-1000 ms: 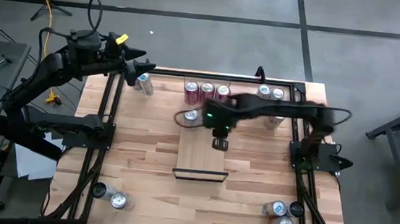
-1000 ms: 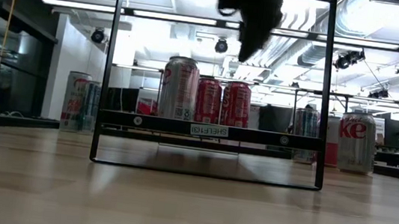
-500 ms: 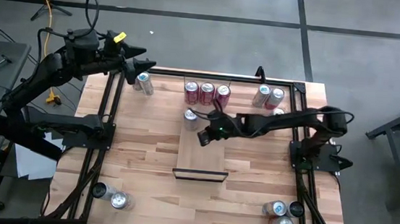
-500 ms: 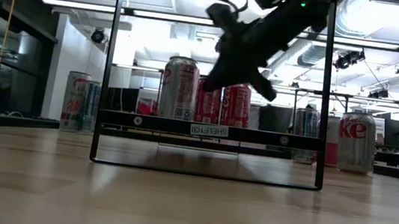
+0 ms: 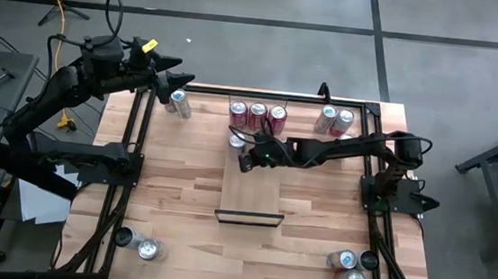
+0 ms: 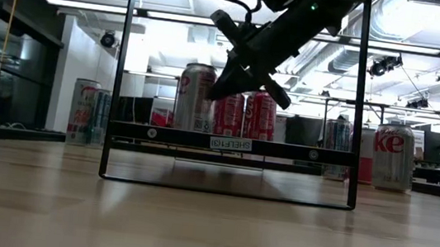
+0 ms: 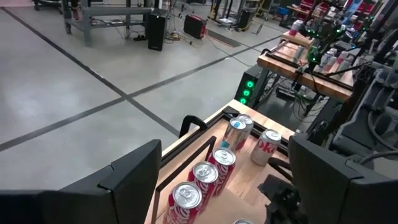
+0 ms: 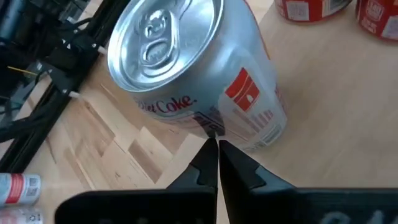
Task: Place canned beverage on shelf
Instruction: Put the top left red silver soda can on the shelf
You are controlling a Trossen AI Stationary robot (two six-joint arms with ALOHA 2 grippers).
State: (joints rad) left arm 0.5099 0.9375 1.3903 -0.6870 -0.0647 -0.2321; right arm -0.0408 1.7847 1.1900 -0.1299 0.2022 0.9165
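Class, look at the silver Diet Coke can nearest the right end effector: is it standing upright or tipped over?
Upright. The Diet Coke can shows its lid uppermost with its base on the wood, and the low view shows it standing vertically. The shut right end effector is beside it.

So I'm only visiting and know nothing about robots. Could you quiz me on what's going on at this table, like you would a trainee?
1. Which arm reaches toward the silver Diet Coke can? A) left B) right
2. True or false: the right gripper is clamped around that can.
3. How many red cans stand side by side in the row beyond it?

Key: 1 B. 2 False: its fingers are shut together, pointing at the can's side. 3 Three.
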